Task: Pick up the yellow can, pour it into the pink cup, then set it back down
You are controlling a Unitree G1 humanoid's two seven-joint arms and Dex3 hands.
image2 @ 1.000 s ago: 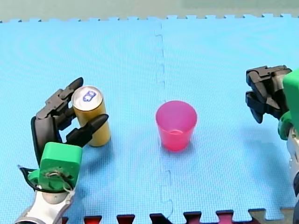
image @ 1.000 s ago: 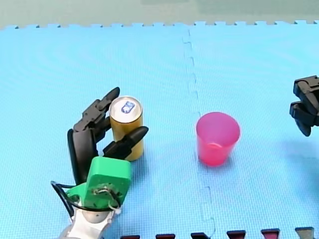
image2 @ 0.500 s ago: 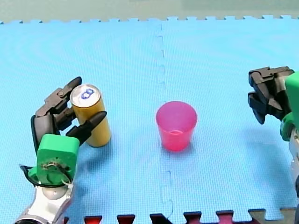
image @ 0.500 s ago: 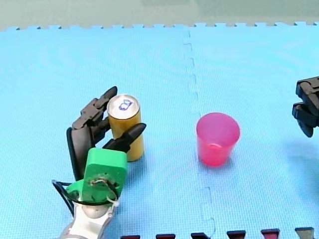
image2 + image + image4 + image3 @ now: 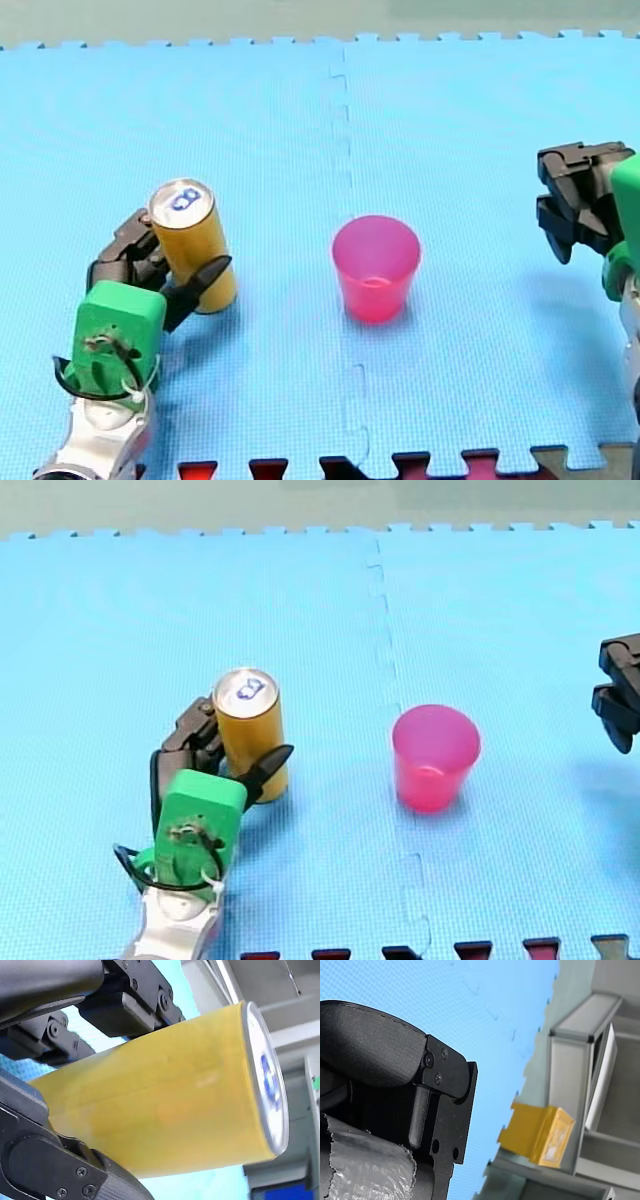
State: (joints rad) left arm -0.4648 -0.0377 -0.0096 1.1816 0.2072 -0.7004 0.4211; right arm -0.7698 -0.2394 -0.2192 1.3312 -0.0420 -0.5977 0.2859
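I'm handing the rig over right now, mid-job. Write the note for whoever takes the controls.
Left hand: opening around the yellow can, on the left side of the mat.
Right hand: at the right edge, holding nothing.
Pink cup: upright mid-mat, right of the can and apart from it.
Done: the can has been poured and set back down on the mat.
Left: finish letting go of the can and draw the hand away.
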